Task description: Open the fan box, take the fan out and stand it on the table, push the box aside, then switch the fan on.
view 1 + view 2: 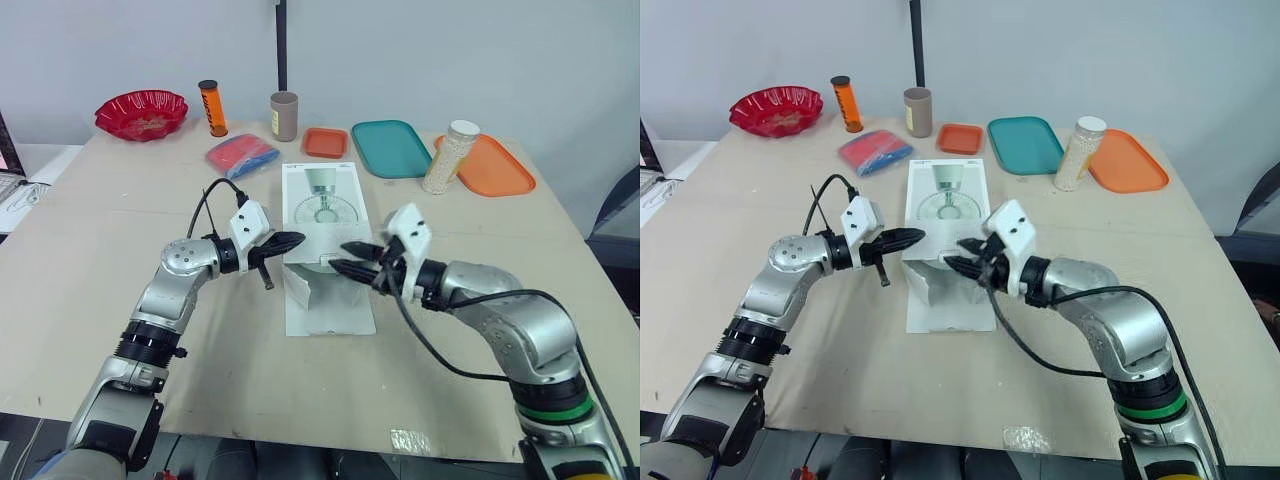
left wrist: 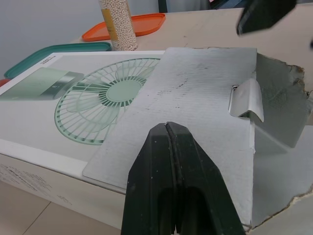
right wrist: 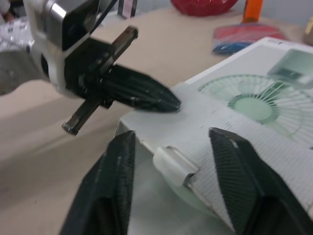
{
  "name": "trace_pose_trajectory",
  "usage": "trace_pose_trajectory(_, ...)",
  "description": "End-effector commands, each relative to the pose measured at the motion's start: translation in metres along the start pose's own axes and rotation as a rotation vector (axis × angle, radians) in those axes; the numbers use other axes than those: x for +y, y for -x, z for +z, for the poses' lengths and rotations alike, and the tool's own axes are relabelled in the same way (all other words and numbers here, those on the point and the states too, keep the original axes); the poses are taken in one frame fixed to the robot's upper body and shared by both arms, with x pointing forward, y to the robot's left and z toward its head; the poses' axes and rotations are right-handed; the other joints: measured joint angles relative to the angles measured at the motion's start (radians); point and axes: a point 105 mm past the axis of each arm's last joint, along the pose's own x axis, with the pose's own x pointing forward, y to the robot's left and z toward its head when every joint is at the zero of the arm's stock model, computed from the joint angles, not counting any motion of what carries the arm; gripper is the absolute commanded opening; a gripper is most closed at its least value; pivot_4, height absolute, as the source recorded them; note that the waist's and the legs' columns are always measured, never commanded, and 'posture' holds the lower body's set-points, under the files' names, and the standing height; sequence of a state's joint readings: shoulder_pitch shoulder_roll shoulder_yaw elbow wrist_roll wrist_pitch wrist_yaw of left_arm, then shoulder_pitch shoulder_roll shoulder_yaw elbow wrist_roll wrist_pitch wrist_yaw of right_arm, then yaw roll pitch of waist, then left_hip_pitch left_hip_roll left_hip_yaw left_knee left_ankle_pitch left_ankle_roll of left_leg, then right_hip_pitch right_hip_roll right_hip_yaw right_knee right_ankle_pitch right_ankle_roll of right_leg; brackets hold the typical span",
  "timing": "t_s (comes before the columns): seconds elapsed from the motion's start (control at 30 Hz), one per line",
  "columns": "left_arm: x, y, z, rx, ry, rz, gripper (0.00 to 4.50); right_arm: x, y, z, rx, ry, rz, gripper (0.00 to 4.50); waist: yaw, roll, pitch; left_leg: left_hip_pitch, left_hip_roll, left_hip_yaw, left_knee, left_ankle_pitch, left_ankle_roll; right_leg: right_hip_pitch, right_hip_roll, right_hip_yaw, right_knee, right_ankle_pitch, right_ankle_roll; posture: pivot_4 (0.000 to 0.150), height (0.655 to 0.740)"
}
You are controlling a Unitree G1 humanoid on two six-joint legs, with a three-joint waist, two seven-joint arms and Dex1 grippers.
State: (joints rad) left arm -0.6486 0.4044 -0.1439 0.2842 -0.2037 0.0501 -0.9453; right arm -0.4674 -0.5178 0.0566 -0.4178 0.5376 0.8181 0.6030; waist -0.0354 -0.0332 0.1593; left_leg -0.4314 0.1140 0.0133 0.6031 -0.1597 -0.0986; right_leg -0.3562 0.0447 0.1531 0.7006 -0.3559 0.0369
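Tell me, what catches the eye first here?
Two arms meet at a white fan box centred on the table, its near flap open. The left gripper has its fingers shut, the right gripper its fingers spread. A red bowl, teal tray and orange tray brighten the far edge.

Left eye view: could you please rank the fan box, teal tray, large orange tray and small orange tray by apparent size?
The fan box
then teal tray and large orange tray, too alike to rank
small orange tray smallest
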Motion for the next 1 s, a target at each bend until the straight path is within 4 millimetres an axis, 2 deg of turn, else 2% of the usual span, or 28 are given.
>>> trace_pose_trajectory(0.03,0.002,-0.001,-0.001,0.008,-0.005,0.01,0.0,0.019,-0.005,-0.008,0.103,0.116,0.048,1.1,0.0,0.0,0.0,0.0,0.0,0.0,0.0,0.0,0.0,0.0,0.0,0.0,0.0,0.0,0.0,0.15,0.7389)
trace_pose_trajectory(0.1,0.003,-0.001,-0.001,0.006,-0.005,0.01,0.0,0.019,-0.003,-0.019,0.154,0.133,0.046,0.75,0.0,0.0,0.0,0.0,0.0,0.0,0.0,0.0,0.0,0.0,0.0,0.0,0.0,0.0,0.0,0.15,0.7389)
trace_pose_trajectory(0.17,0.003,-0.001,-0.001,0.003,-0.005,0.01,0.0,0.018,0.0,-0.028,0.196,0.147,0.041,0.04,0.0,0.0,0.0,0.0,0.0,0.0,0.0,0.0,0.0,0.0,0.0,0.0,0.0,0.0,0.0,0.15,0.7389)
trace_pose_trajectory(0.23,0.003,-0.002,-0.001,0.001,-0.005,0.007,0.0,0.013,0.009,-0.037,0.255,0.161,0.01,0.04,0.0,0.0,0.0,0.0,0.0,0.0,0.0,0.0,0.0,0.0,0.0,0.0,0.0,0.0,0.0,0.15,0.7389)
trace_pose_trajectory(0.33,0.003,-0.004,-0.001,-0.001,-0.005,0.006,0.0,0.007,0.02,-0.039,0.284,0.171,-0.02,0.04,0.003,0.0,0.0,0.0,0.0,0.0,0.0,0.0,0.0,0.0,0.0,0.0,0.0,0.0,0.0,0.15,0.7389)
trace_pose_trajectory(0.53,0.0,-0.008,-0.001,-0.009,-0.004,-0.004,0.0,-0.019,0.045,-0.057,0.375,0.172,-0.135,0.04,0.004,0.0,0.0,0.0,0.0,0.0,0.0,0.0,0.0,0.0,0.0,0.0,0.0,0.0,0.0,0.15,0.7389)
trace_pose_trajectory(0.73,-0.002,-0.009,-0.002,-0.01,-0.002,-0.008,0.0,-0.043,0.047,-0.061,0.365,0.15,-0.25,0.04,0.003,0.0,0.0,0.0,0.0,0.0,0.0,0.0,0.0,0.0,0.0,0.0,-0.001,0.0,0.0,0.15,0.7389)
trace_pose_trajectory(0.83,-0.002,-0.008,-0.003,-0.007,-0.003,-0.007,0.0,-0.06,0.039,-0.053,0.298,0.087,-0.337,0.04,0.003,0.0,0.0,0.0,0.0,0.0,0.0,0.0,0.0,0.0,0.0,0.0,-0.001,0.0,0.0,0.15,0.7389)
trace_pose_trajectory(1.0,-0.003,-0.008,-0.003,-0.006,-0.003,-0.005,0.0,-0.073,0.03,-0.052,0.269,0.078,-0.398,0.04,0.003,0.001,0.0,0.0,0.0,0.0,0.0,0.0,0.0,0.0,0.0,0.0,0.0,0.0,0.0,0.15,0.7389)
